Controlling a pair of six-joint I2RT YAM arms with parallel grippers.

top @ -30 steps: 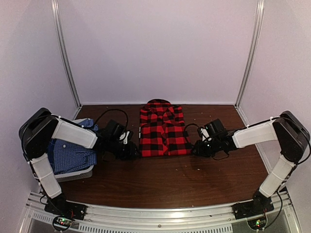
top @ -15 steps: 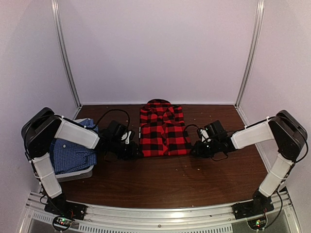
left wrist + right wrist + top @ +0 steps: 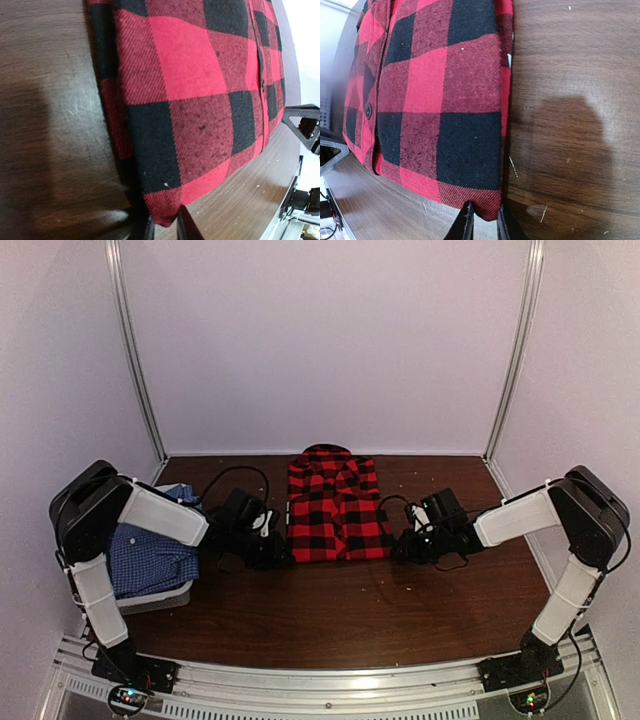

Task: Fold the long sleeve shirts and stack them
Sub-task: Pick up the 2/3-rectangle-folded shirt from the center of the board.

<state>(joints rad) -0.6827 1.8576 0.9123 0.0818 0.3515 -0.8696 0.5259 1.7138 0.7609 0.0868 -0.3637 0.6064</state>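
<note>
The red-and-black plaid shirt [image 3: 335, 508] lies folded in a rectangle mid-table, collar toward the back wall. My left gripper [image 3: 283, 551] is low at its near left corner. In the left wrist view the jaws [image 3: 165, 227] are closing around that corner of the plaid [image 3: 200, 100]. My right gripper [image 3: 398, 548] is at the near right corner. In the right wrist view its jaws [image 3: 484, 221] are closing around that corner of the plaid [image 3: 450, 100]. The blue-and-white check shirt [image 3: 150, 558] lies bunched in the basket at the left.
The pale grey plastic basket [image 3: 158, 598] stands at the table's left edge under my left arm. The brown wood table [image 3: 350, 610] has white walls and metal posts around it. Cables loop over both wrists.
Both arms have crept slightly inward at the shirt's near corners. The plaid shirt has not visibly moved.
</note>
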